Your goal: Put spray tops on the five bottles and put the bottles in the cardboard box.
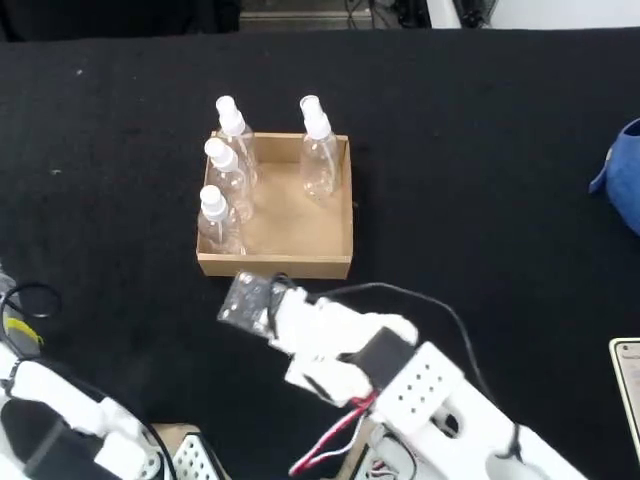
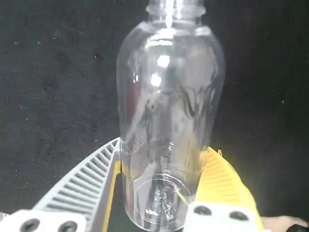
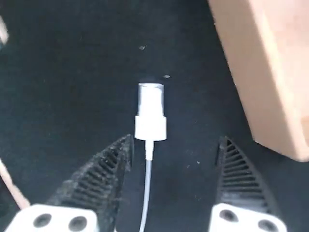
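The right gripper (image 3: 175,140) hangs low over the black table (image 3: 58,58), jaws spread wide on either side of the last spray top (image 3: 150,121). The top lies flat with its dip tube trailing back between the jaws, and neither jaw touches it. The outer wall of the cardboard box (image 3: 260,72) stands just beside it.

The left gripper (image 2: 164,147) is clamped around the base of a bare bottle (image 2: 169,96), whose open neck points away from the wrist. In the high view, four capped bottles (image 1: 318,150) already stand in the box: three along one wall and one at the far corner.

The step in hand appears to be picking up the top. It would go best if the jaws close on the white collar rather than the thin tube, which would likely flex or slip. The approach should keep away from the box wall. A straight lift should keep the tube hanging free, ready to be threaded into the waiting neck. The left arm would need to hold the bottle steady, without crushing its thin clear wall.
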`<state>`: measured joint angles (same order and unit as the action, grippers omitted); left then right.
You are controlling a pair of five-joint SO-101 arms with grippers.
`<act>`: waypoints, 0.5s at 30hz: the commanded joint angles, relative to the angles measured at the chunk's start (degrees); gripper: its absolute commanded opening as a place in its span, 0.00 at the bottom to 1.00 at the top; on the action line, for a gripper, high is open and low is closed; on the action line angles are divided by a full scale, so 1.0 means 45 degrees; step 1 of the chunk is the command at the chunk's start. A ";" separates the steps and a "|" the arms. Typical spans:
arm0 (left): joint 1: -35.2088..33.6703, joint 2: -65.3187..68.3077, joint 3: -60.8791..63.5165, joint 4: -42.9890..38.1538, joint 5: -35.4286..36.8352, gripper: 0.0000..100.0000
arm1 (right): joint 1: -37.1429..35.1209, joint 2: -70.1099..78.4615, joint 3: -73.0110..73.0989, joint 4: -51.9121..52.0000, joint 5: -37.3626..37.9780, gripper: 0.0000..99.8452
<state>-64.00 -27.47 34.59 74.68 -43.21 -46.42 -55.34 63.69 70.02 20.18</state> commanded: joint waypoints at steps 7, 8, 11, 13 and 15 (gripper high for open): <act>0.0127 -0.1016 -0.0186 0.0000 0.0254 0.03 | -0.0156 0.4015 -0.0186 -0.2598 0.0039 0.24; 0.0186 -0.1074 -0.0264 0.0234 0.0234 0.03 | -0.0059 0.4288 -0.0186 -0.2813 0.0039 0.24; 0.0342 -0.1348 -0.0361 0.0723 0.0215 0.03 | 0.0059 0.4855 -0.0186 -0.3048 0.0039 0.24; 0.0440 -0.1641 -0.0576 0.0938 0.0234 0.03 | -0.0020 0.5128 -0.0186 -0.3067 0.0039 0.24; 0.0479 -0.1934 -0.0850 0.1153 0.0254 0.03 | -0.0020 0.5343 -0.0166 -0.3263 0.0039 0.24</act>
<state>-62.68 -32.75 34.59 78.46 -42.42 -47.30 -31.96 63.78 57.19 20.09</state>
